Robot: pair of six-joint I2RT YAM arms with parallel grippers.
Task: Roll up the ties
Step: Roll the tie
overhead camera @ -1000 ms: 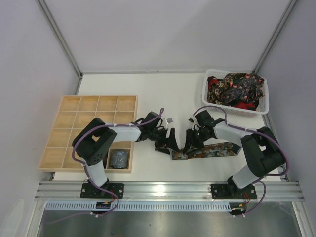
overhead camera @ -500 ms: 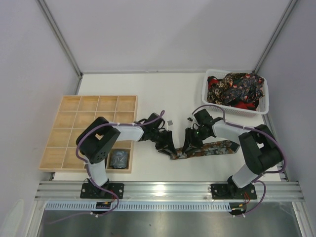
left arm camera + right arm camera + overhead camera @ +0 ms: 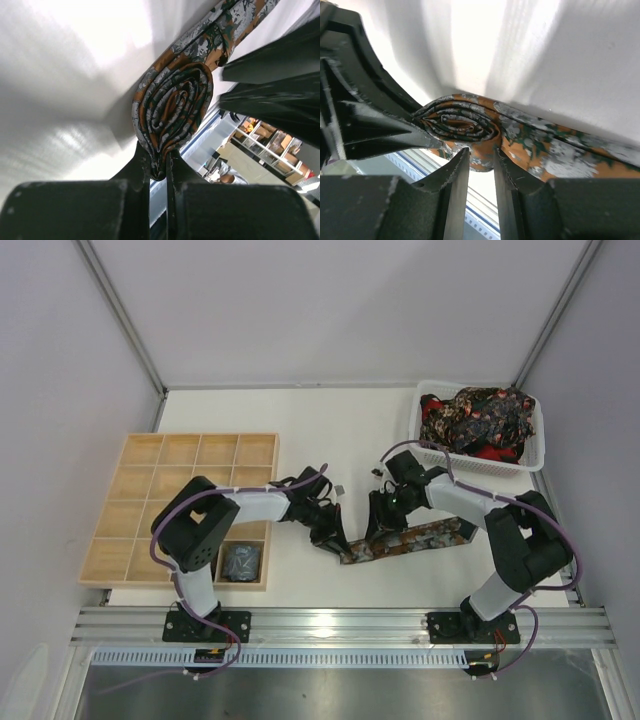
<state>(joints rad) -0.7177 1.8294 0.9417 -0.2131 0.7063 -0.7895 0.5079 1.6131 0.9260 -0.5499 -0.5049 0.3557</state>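
The tie [image 3: 172, 112] is woven cloth with a faint silky sheen. The left claw [image 3: 160, 162] and right claw [image 3: 477, 157] are matt black plastic, rough at the edges. The worktop [image 3: 330, 430] is smooth, matt white; the tray [image 3: 200, 436] bare pale wood; the basket [image 3: 478, 466] white plastic mesh; the rail [image 3: 340, 625] along the near edge brushed metal

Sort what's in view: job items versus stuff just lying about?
Job: half-rolled tie, left gripper and right gripper both on its coil, loose ties, coiled tie, basket, tray.
Lying about: nothing on the worktop.
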